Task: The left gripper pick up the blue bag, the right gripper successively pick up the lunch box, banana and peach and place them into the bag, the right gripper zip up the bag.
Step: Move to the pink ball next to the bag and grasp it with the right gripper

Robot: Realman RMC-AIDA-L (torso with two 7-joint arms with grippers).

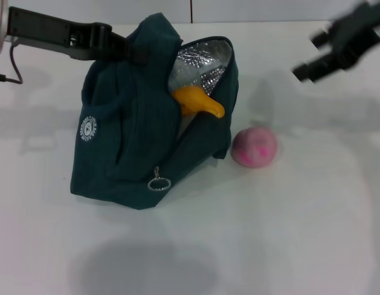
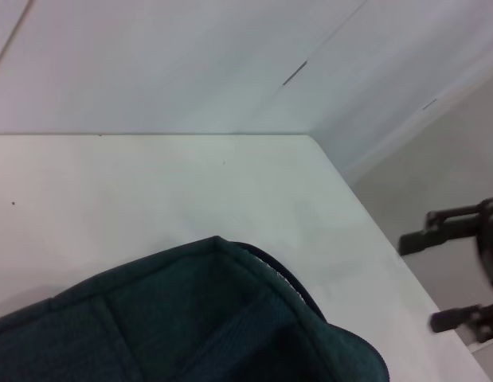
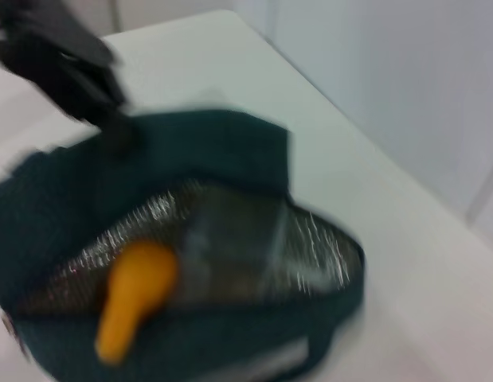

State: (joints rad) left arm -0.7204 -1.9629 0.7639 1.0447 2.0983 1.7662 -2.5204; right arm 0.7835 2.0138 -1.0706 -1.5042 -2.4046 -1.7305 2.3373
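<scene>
Holding bag (image 1: 134, 147) open, left gripper (image 1: 137, 55) pinches its top; right gripper (image 1: 321, 55), fingers spread, should descend squarely over peach (image 1: 254, 147).

**Robot test bench in a plain lab-type room**

A bare white counter (image 1: 251, 246) is seen, backed by blank white wall panels (image 2: 190, 56) split by thin seams. A grey floor (image 2: 437, 167) is visible past the counter's corner in the left wrist view. No household fittings or furniture are shown. Two black robot arms are mounted over the surface: the left tool (image 1: 137, 54) is set at the top of a teal lunch bag (image 1: 128, 153), the right tool (image 1: 315, 55) is held in the air near the far right. Props are limited to that bag, a banana (image 1: 199, 101) sticking out of it and a peach (image 1: 254, 147) on the counter just beside it. A staged manipulation setup is indicated.
</scene>
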